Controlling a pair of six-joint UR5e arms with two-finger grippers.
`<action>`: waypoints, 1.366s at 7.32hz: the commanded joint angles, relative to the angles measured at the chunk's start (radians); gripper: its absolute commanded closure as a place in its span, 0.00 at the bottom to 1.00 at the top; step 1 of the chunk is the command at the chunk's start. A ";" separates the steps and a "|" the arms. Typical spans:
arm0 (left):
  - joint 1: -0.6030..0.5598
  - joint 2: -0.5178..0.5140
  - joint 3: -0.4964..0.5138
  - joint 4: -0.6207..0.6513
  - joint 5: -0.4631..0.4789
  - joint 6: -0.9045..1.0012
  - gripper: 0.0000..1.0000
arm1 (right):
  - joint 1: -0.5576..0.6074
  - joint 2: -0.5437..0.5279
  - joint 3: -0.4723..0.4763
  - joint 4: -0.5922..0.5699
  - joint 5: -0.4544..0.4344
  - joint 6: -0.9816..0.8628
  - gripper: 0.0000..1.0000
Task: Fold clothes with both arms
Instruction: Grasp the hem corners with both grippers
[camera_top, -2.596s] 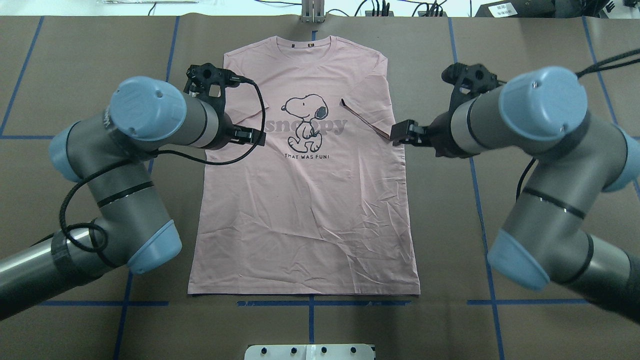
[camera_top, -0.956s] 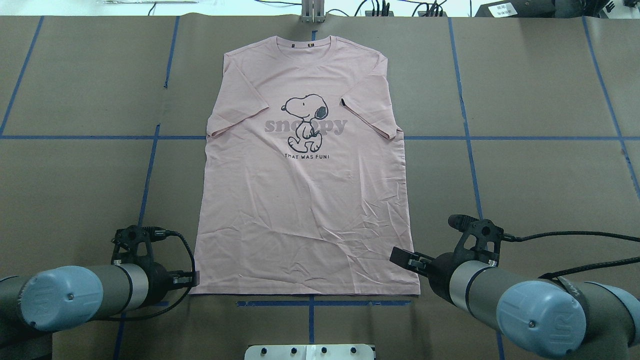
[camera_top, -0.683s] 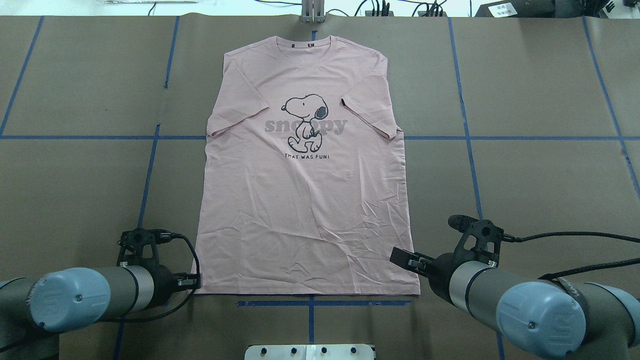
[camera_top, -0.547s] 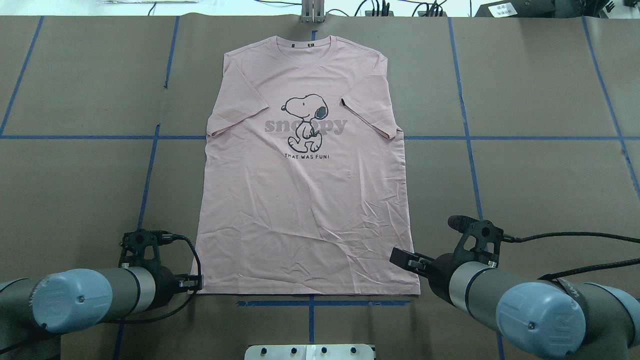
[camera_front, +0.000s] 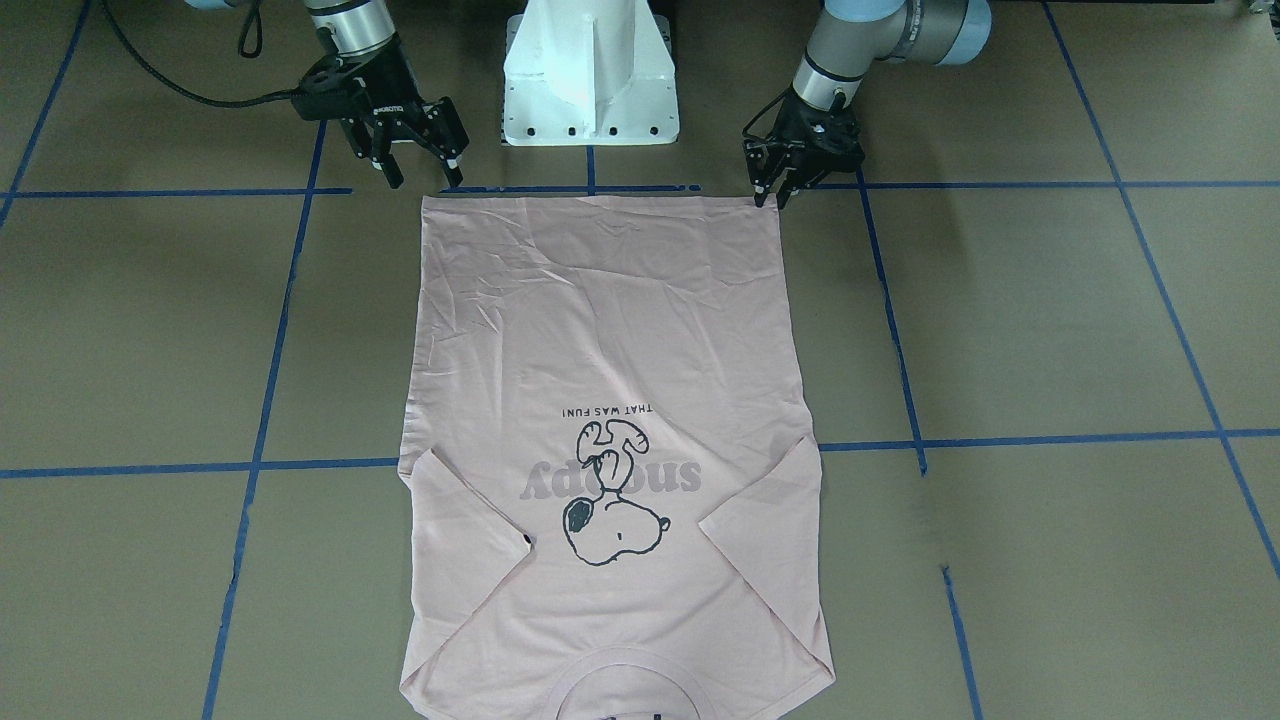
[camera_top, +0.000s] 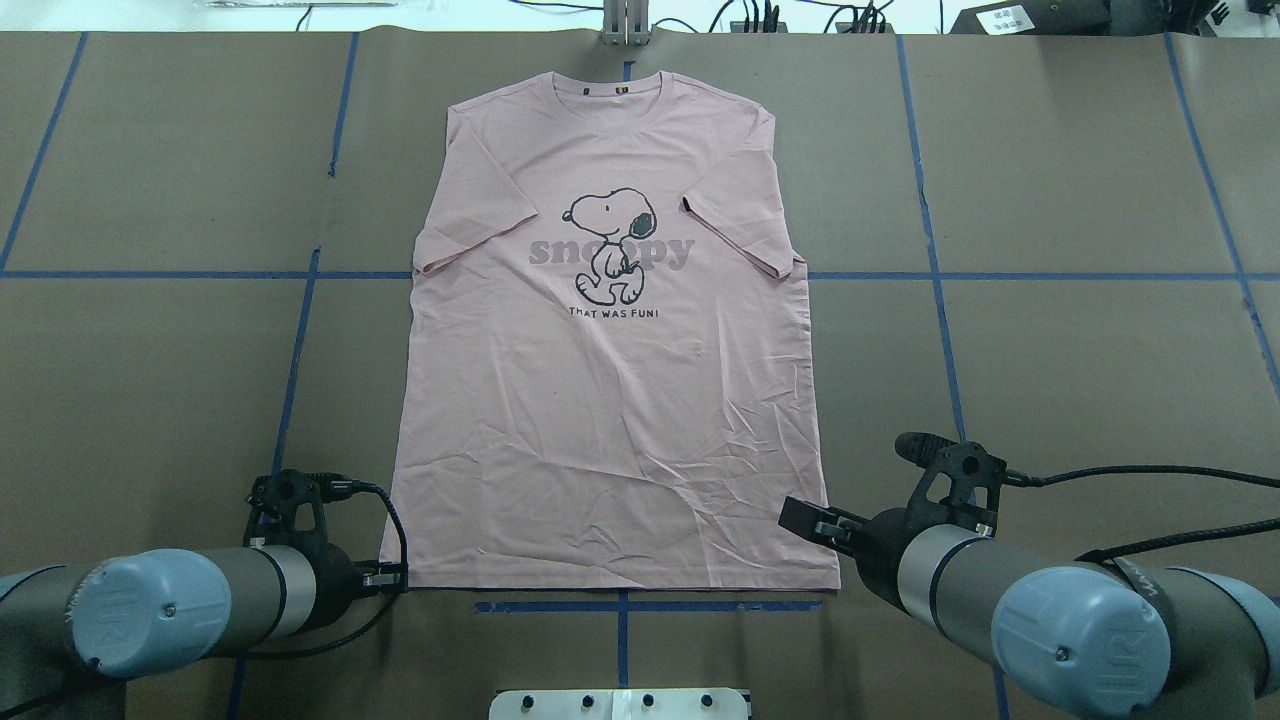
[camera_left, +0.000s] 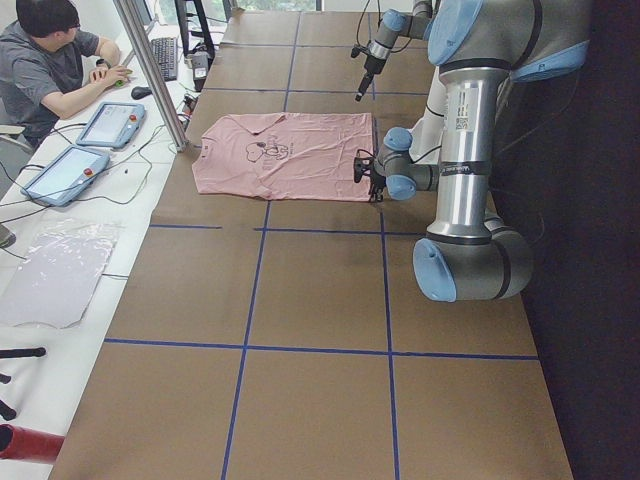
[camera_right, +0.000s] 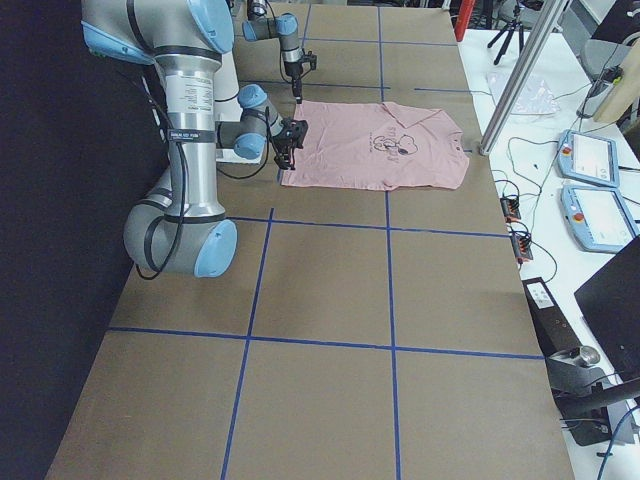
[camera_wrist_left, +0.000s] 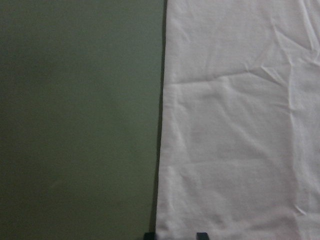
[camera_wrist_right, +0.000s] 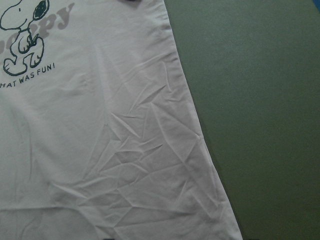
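The pale pink T-shirt (camera_top: 610, 400) lies flat with the Snoopy print up and both sleeves folded inward; it also shows in the front view (camera_front: 600, 330). My left gripper (camera_top: 398, 579) is low at the near-left hem corner (camera_front: 771, 195). Its fingertips (camera_wrist_left: 201, 235) stand a little apart, straddling the shirt's side edge (camera_wrist_left: 235, 125). My right gripper (camera_top: 800, 517) hovers wide open at the near-right hem corner (camera_front: 422, 178). It holds nothing. The right wrist view shows wrinkled shirt cloth (camera_wrist_right: 100, 125) and bare table.
The white pedestal (camera_front: 590, 70) stands between the arms at the near edge of the table. Brown table cover with blue tape lines (camera_top: 930, 275) surrounds the shirt. A metal post (camera_top: 625, 25) stands beyond the collar. An operator (camera_left: 50, 60) sits at the far side with tablets.
Both arms came back from the sleeves to the hem corners. In the last second my left gripper crept right and lower toward its corner; the right one stayed still.
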 joint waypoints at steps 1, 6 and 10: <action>0.012 0.000 -0.001 0.000 0.002 0.000 0.66 | 0.000 0.000 0.000 0.000 0.000 0.002 0.08; 0.011 -0.001 -0.012 0.005 0.000 0.006 1.00 | -0.040 0.003 -0.006 -0.012 -0.055 0.044 0.16; 0.012 -0.013 -0.035 0.005 -0.009 0.011 1.00 | -0.126 0.017 -0.090 -0.114 -0.103 0.080 0.27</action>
